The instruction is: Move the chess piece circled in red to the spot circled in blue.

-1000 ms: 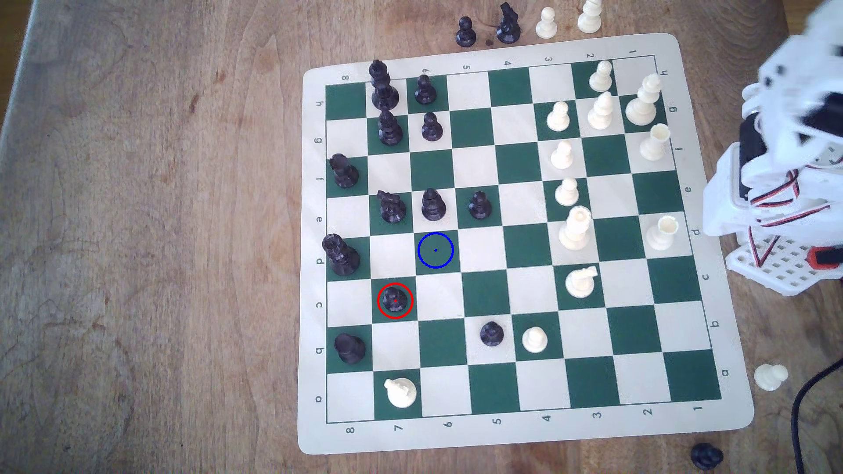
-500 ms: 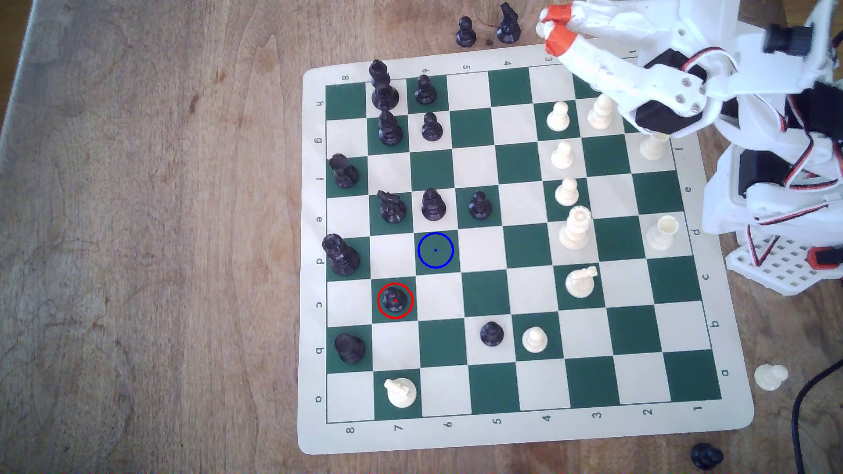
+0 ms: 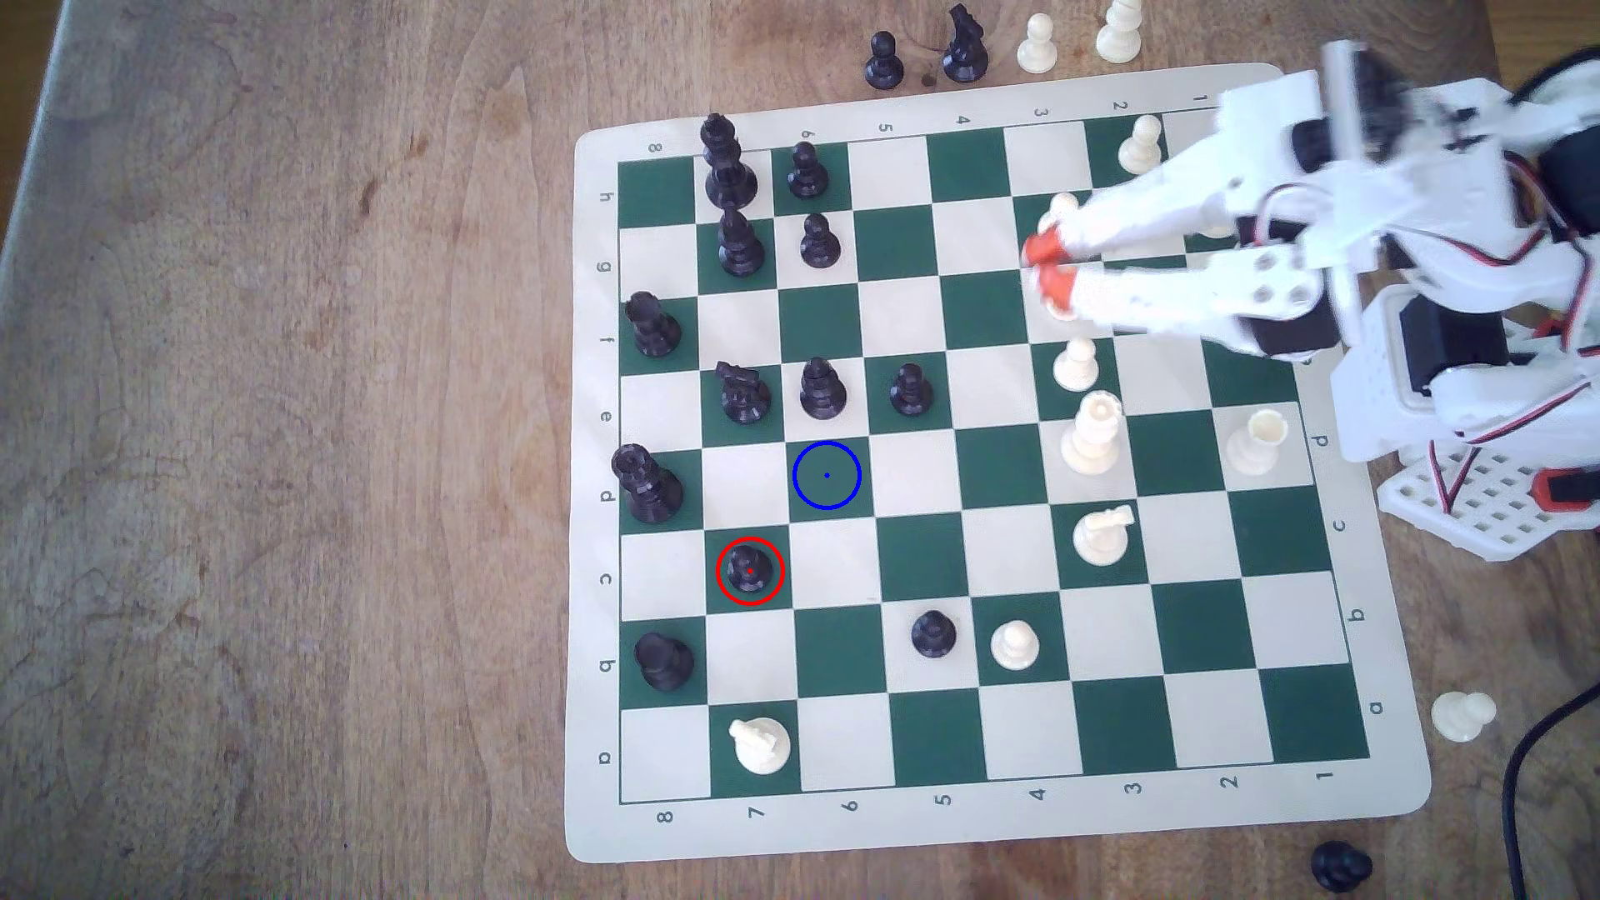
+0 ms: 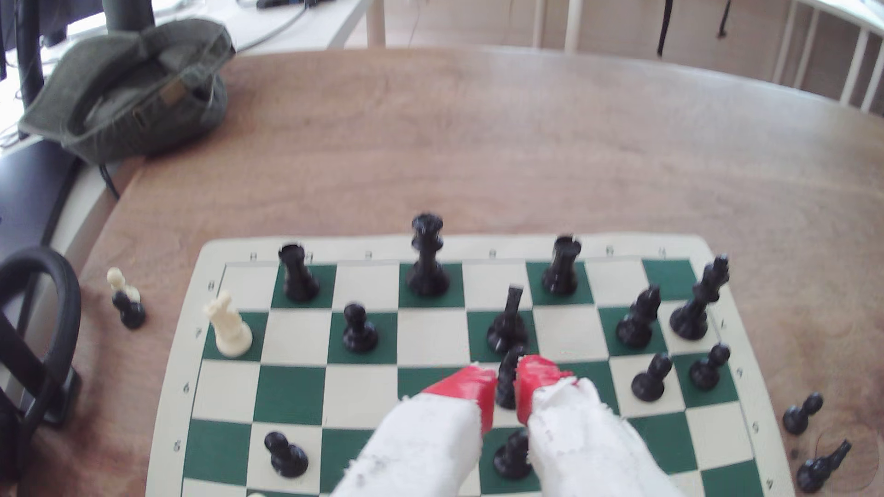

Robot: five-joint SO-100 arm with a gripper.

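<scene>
A: Where is the chess piece [image 3: 750, 567]?
B: In the exterior view it stands upright inside the red ring on a green square, file 7, row c, toward that view's lower left. In the wrist view I take it to be the black pawn [image 4: 359, 327] on a green square past the gripper tips.

A: And the spot [image 3: 827, 475]?
B: The green square with the blue ring, diagonally next to the pawn's square, up and toward the exterior view's right. It is bare.

A: The gripper [image 3: 1046, 266]?
B: Over the white pawns on the chessboard [image 3: 597, 485], near the exterior view's upper right, well apart from the chess piece. Its orange fingertips [image 3: 1058, 286] are narrowly parted with nothing between them.

A: Anything else?
B: A black pawn [image 3: 884, 59] stands off the board on the table [image 3: 260, 433].
</scene>
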